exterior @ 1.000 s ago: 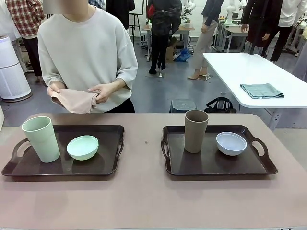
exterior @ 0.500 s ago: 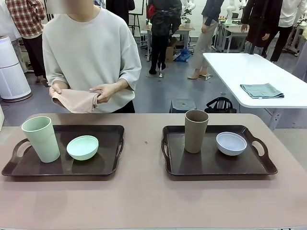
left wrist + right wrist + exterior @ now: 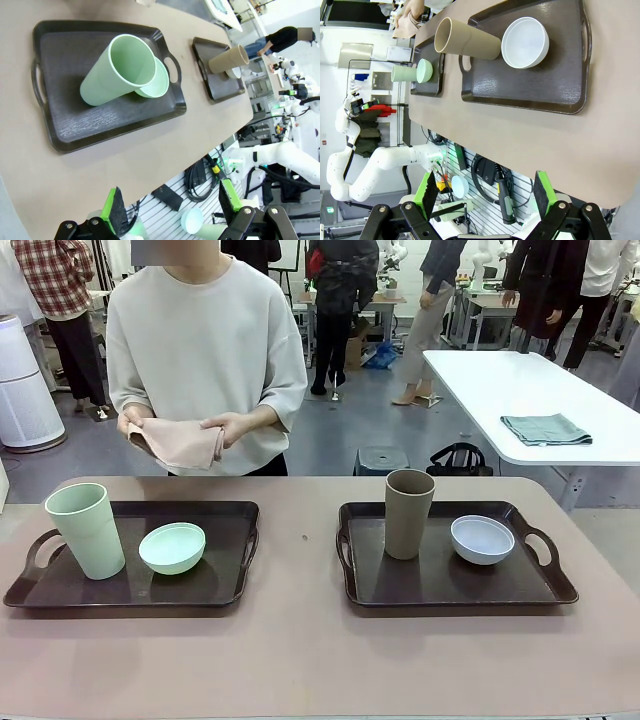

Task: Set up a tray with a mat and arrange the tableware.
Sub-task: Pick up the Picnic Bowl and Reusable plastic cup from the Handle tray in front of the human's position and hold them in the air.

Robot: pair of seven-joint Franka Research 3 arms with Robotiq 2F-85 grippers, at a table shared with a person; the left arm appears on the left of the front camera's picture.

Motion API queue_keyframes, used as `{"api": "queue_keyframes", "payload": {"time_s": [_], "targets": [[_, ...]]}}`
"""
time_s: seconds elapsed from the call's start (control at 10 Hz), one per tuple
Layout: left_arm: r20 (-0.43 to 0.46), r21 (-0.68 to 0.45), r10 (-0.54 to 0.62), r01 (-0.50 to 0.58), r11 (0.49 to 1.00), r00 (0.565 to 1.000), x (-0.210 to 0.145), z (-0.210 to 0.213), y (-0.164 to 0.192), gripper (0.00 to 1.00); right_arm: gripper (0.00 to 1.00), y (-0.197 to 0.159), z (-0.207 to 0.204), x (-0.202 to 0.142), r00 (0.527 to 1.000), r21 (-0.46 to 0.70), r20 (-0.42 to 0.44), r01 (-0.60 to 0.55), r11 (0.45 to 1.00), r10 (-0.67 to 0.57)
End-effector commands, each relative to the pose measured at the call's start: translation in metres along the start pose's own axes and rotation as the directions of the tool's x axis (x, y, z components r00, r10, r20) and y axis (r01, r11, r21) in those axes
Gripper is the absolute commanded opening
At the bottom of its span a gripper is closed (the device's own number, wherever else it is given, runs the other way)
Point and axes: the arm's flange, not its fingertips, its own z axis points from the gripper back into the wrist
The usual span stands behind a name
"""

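Both arms hover just off the near edge of the table (image 3: 300, 660), their wrists aimed across it. The left gripper (image 3: 171, 202) has its fingers spread wide with nothing between them; the right gripper (image 3: 485, 192) is likewise spread and empty. At the far side a person (image 3: 205, 340) holds a folded beige mat (image 3: 180, 443) in both hands (image 3: 228, 427). The mint green tumbler (image 3: 86, 530) and mint green bowl (image 3: 172, 547) stand on the left tray (image 3: 215, 585), the tan-brown tumbler (image 3: 408, 513) and white bowl (image 3: 482, 539) on the right tray (image 3: 420, 585).

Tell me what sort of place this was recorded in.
Most likely a robotics lab or open workshop hall, not a home or restaurant. A white robot arm stands beside the table, another white table stands farther back, and other people stand about on a bare grey floor.
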Motion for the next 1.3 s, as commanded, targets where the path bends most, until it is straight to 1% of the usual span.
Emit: {"api": "queue_keyframes", "payload": {"time_s": [0.0,0.2,0.3,0.4,0.5,0.6,0.7,0.8,0.9,1.0,1.1,1.2], "targets": [[0.01,-0.018,-0.018,0.018,1.0,1.0,0.001,0.002,0.001,1.0,1.0,-0.001,0.001,0.0,1.0,0.013,0.001,-0.009,1.0,0.009],[0.01,-0.018,-0.018,0.018,1.0,1.0,0.001,0.002,0.001,1.0,1.0,0.0,0.0,0.0,1.0,0.0,0.0,0.0,1.0,0.0],[0.0,0.0,0.0,0.0,1.0,1.0,0.0,0.0,0.0,1.0,1.0,0.005,0.008,0.001,0.998,-0.037,0.039,0.049,0.998,-0.048],[0.035,0.077,-0.137,0.134,0.988,0.99,0.012,0.005,-0.008,1.0,1.0,0.033,-0.002,0.01,0.999,-0.096,0.022,0.035,0.995,-0.033],[0.032,0.15,-0.248,0.241,0.959,0.968,0.023,0.001,-0.021,1.0,1.0,0.067,-0.022,0.026,0.999,-0.164,-0.009,0.034,0.986,-0.036],[-0.006,0.174,-0.323,0.319,0.932,0.946,0.032,-0.004,-0.03,1.0,1.0,0.095,-0.042,0.042,0.998,-0.214,-0.037,0.042,0.976,-0.051],[-0.042,0.217,-0.394,0.394,0.893,0.918,0.034,-0.009,-0.041,1.0,1.0,0.121,-0.064,0.054,0.996,-0.26,-0.068,0.041,0.965,-0.061],[-0.079,0.235,-0.465,0.47,0.851,0.882,0.038,-0.015,-0.051,1.0,1.0,0.143,-0.089,0.067,0.992,-0.302,-0.087,0.06,0.951,-0.09],[-0.143,0.25,-0.579,0.596,0.763,0.802,0.044,-0.019,-0.059,1.0,1.0,0.169,-0.119,0.081,0.987,-0.329,-0.106,0.079,0.941,-0.12],[-0.212,0.264,-0.632,0.667,0.697,0.745,0.046,-0.02,-0.065,1.0,1.0,0.195,-0.144,0.086,0.986,-0.346,-0.112,0.08,0.935,-0.125],[-0.273,0.233,-0.646,0.701,0.674,0.712,0.046,-0.019,-0.069,1.0,1.0,0.219,-0.165,0.088,0.983,-0.374,-0.123,0.081,0.924,-0.136],[-0.34,0.186,-0.649,0.725,0.663,0.68,0.049,-0.018,-0.07,1.0,1.0,0.241,-0.181,0.094,0.982,-0.406,-0.115,0.089,0.91,-0.148]]}}
